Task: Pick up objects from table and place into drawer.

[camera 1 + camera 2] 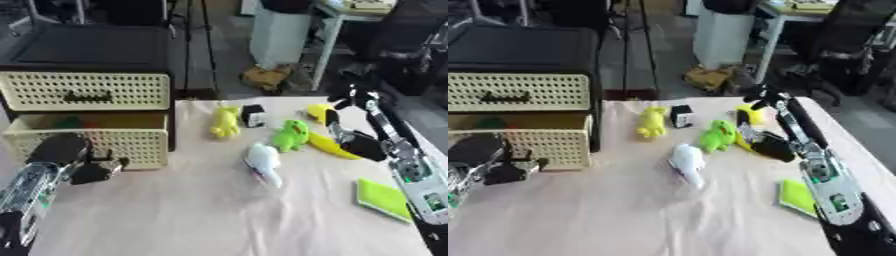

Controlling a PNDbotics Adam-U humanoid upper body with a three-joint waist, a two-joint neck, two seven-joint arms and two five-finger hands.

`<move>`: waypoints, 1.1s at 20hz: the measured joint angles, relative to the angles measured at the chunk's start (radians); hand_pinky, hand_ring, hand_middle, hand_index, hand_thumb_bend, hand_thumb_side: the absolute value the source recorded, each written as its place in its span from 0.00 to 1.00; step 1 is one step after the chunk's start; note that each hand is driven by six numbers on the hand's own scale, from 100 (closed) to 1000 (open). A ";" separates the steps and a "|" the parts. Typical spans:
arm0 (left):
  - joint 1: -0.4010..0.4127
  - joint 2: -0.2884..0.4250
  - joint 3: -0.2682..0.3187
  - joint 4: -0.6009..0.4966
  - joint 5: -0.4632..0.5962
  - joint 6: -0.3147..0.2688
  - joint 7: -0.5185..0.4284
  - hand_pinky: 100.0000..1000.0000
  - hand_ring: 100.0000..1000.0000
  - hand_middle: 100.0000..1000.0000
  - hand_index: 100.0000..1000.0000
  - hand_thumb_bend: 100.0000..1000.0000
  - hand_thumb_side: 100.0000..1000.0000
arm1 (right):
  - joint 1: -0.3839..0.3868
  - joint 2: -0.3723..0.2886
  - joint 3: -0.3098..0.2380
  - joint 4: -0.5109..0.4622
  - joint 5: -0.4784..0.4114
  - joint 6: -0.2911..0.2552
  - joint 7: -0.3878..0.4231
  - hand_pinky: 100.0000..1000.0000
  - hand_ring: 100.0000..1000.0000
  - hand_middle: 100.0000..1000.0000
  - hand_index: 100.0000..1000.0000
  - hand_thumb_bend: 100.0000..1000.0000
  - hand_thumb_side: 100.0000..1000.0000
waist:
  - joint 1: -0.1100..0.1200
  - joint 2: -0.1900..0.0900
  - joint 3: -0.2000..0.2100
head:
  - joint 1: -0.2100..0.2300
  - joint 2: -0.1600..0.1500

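The right hand (343,102) hangs to the right of the toys at centre frame, fingers unclear, nothing lifted. The banana (328,145) lies beside its forearm; the open drawer (96,137) waits at left. Next: the left hand pulls the drawer further open.

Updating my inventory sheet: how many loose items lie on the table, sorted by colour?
Yellow: 3, the toy figure, the banana and the piece just beyond it
Green: 2, the frog toy and the flat pad
White: 1, the toy
Black-and-white: 1, the small cube
Total: 7
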 measured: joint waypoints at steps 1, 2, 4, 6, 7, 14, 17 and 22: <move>0.019 0.000 -0.002 -0.029 0.007 -0.002 -0.010 0.00 0.00 0.00 0.36 0.48 1.00 | 0.000 0.000 0.000 0.000 0.000 0.000 0.000 0.62 0.71 0.73 0.81 0.00 0.36 | 0.000 -0.001 0.001 | -0.003 0.000; 0.039 0.000 -0.003 -0.055 0.014 -0.005 -0.019 0.00 0.00 0.00 0.37 0.48 1.00 | 0.000 0.000 0.000 0.000 0.000 0.000 0.000 0.62 0.71 0.73 0.81 0.00 0.36 | 0.001 -0.002 0.002 | -0.005 0.000; 0.078 0.000 -0.008 -0.112 0.027 -0.010 -0.034 0.00 0.00 0.00 0.37 0.47 1.00 | 0.004 0.000 0.000 0.000 0.000 0.000 0.000 0.62 0.71 0.73 0.81 0.00 0.36 | 0.004 -0.005 0.006 | -0.008 0.000; 0.117 0.000 -0.011 -0.170 0.039 -0.011 -0.043 0.00 0.00 0.00 0.38 0.47 1.00 | 0.008 0.000 -0.001 0.000 0.000 0.001 0.000 0.62 0.71 0.73 0.81 0.00 0.36 | 0.007 -0.008 0.009 | -0.013 0.000; 0.135 0.000 -0.014 -0.198 0.044 -0.011 -0.048 0.00 0.00 0.00 0.38 0.47 1.00 | 0.008 0.000 -0.001 0.000 0.000 0.001 0.000 0.62 0.71 0.73 0.81 0.00 0.36 | 0.009 -0.009 0.011 | -0.014 0.000; 0.237 -0.002 -0.026 -0.381 0.064 -0.017 -0.112 0.00 0.00 0.00 0.41 0.47 1.00 | 0.008 -0.001 -0.001 0.000 0.000 0.001 0.000 0.62 0.71 0.73 0.81 0.00 0.36 | 0.016 -0.013 0.017 | -0.022 0.000; 0.264 0.003 -0.032 -0.434 0.078 -0.020 -0.145 0.00 0.00 0.00 0.50 0.47 1.00 | 0.008 -0.001 -0.001 0.000 0.000 0.001 0.000 0.62 0.71 0.73 0.81 0.00 0.36 | 0.020 -0.013 0.018 | -0.023 0.001; 0.299 0.042 -0.035 -0.484 0.119 -0.013 -0.152 0.00 0.00 0.00 0.73 0.47 1.00 | 0.009 -0.002 -0.002 0.000 0.000 0.003 -0.001 0.62 0.71 0.73 0.81 0.00 0.36 | 0.022 -0.013 0.017 | -0.030 0.001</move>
